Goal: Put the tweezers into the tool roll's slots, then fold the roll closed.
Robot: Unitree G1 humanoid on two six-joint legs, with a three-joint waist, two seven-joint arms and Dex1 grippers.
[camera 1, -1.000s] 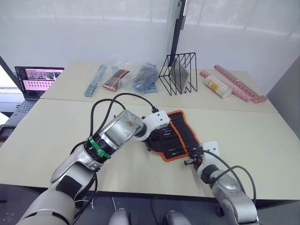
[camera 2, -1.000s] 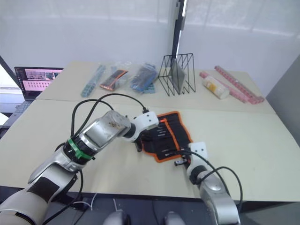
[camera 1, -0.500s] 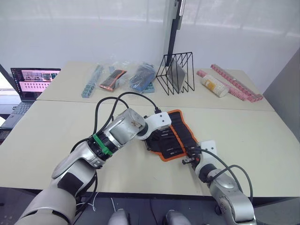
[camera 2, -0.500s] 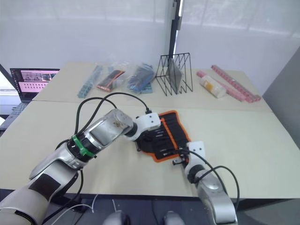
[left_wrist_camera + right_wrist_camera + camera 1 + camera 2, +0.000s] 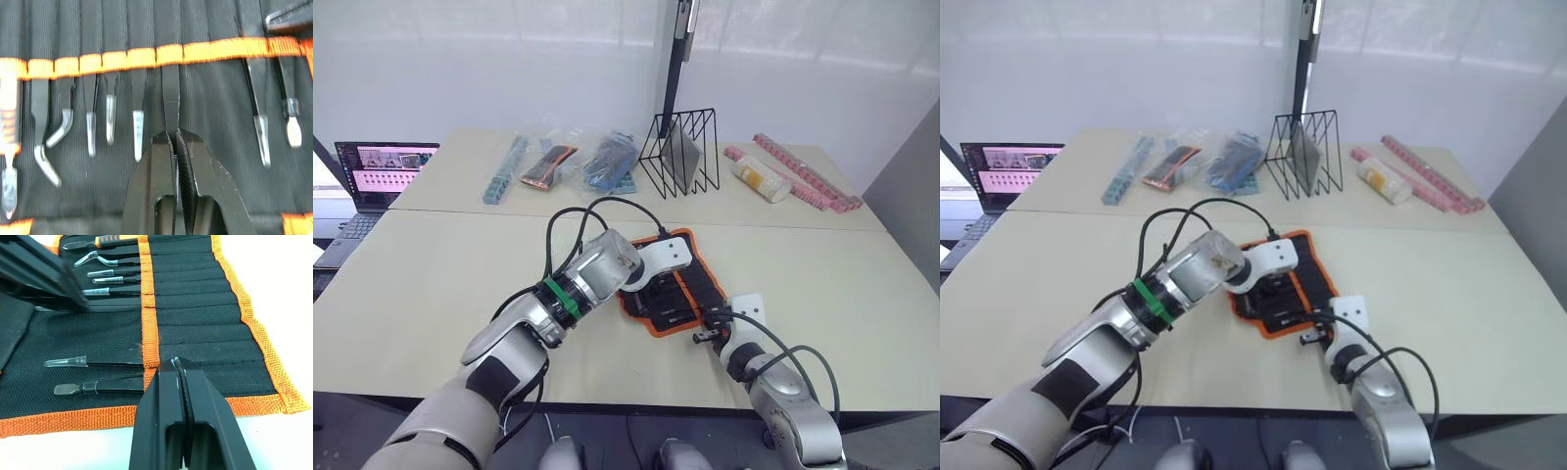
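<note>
Several tweezers [image 5: 138, 122] seated in tool roll [image 5: 205, 318] slots [image 5: 146, 56], left end effector [image 5: 175, 139] seemingly pinching one; right end effector [image 5: 178, 369] pressed together

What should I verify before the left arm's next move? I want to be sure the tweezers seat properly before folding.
1. Left tool shut on the tweezers: ok.
2. That tweezer's other end under the slots' orange band: ok; depth cannot tell.
3. Tool roll lying open and flat on the table: ok.
4. Right tool shut, at the roll's near edge: ok; pinning the fabric: cannot tell.
5. All tweezers stowed: cannot tell.
6. Ready to fold: not ok, the left tool is over the inner face.
</note>
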